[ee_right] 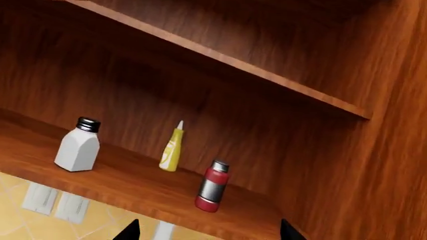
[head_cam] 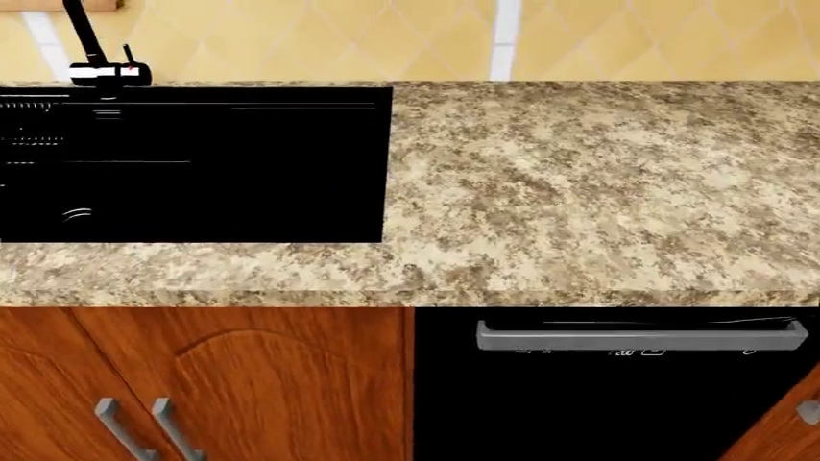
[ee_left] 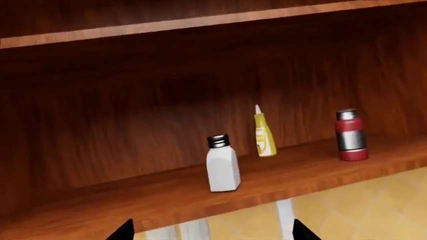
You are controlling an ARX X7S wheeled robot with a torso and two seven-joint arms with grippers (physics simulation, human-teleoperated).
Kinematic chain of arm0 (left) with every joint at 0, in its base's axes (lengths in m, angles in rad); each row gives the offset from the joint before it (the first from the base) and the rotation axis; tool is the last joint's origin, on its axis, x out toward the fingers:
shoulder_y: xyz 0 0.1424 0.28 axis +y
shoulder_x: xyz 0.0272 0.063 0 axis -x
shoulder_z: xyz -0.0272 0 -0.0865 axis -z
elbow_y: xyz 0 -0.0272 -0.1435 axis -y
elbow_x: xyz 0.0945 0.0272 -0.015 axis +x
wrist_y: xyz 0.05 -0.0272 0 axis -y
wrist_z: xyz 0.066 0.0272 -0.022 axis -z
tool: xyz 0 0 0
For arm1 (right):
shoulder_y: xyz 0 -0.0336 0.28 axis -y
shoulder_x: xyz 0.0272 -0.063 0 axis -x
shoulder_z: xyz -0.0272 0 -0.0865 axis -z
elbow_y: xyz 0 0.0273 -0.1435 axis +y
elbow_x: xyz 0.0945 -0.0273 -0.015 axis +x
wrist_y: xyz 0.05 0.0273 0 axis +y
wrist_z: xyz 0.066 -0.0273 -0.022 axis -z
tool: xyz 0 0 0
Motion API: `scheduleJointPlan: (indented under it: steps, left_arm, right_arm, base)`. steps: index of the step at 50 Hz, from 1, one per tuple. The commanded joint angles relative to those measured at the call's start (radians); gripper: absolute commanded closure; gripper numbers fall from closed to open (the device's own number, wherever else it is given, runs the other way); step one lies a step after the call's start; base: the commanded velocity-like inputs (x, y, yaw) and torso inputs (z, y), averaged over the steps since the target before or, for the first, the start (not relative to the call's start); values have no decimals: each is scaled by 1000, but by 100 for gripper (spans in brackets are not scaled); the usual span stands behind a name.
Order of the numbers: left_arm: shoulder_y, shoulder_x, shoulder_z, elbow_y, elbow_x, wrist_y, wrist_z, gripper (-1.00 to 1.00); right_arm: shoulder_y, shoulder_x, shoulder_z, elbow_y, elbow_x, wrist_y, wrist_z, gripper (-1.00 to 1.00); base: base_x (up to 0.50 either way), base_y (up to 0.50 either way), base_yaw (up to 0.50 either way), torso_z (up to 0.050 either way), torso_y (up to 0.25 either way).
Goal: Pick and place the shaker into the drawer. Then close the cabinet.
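Wooden shelf point(ee_left: 313, 170), left to right:
- white shaker point(ee_left: 222, 163), black cap, upright, no label.
- yellow squeeze bottle point(ee_left: 264, 132), label unreadable.
- red and silver canister point(ee_left: 351, 135), no legible writing.

Left gripper point(ee_left: 212, 235) and right gripper point(ee_right: 205, 234): tips apart, holding nothing, below the shelf.

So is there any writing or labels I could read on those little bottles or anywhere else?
No text can be read.
Yellow bottle: a pale label with marks, too blurred to read.
Dishwasher: faint white marks under the handle, too small to read.
White shaker and red bottle: no writing visible.
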Motion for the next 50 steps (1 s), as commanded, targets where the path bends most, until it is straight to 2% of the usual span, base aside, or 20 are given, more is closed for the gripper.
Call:
scheduleJointPlan:
  steps: [1, 18, 40, 48, 49, 50]
  left_arm:
    - [-1, 3, 131, -12, -142, -10, 1, -100]
    - [3, 3, 190, -13, -173, 30, -21, -100]
    - [26, 3, 200, -12, -151, 39, -27, -100]
    - [34, 3, 193, -15, -146, 30, -17, -100]
    - [36, 3, 189, -17, -155, 18, -8, 100]
    - [40, 3, 191, -18, -156, 7, -9, 100]
  right_arm:
    - [9, 4, 1, 32, 10, 22, 1, -100]
    - [9, 8, 0, 47, 26, -4, -11, -100]
    - [9, 13, -9, 112, 71, -23, -34, -100]
    - [9, 17, -11, 120, 85, -16, -24, -100]
    - [9, 18, -10, 118, 85, -15, -20, -100]
    - [9, 20, -10, 116, 84, -14, -17, -100]
  base:
    - [484, -180, 0, 0, 0]
    - [499, -139, 0, 0, 0]
    - [500, -58, 0, 0, 1]
    - [0, 0, 0, 0, 0]
    - [0, 0, 0, 0, 0]
    - [0, 0, 0, 0, 0]
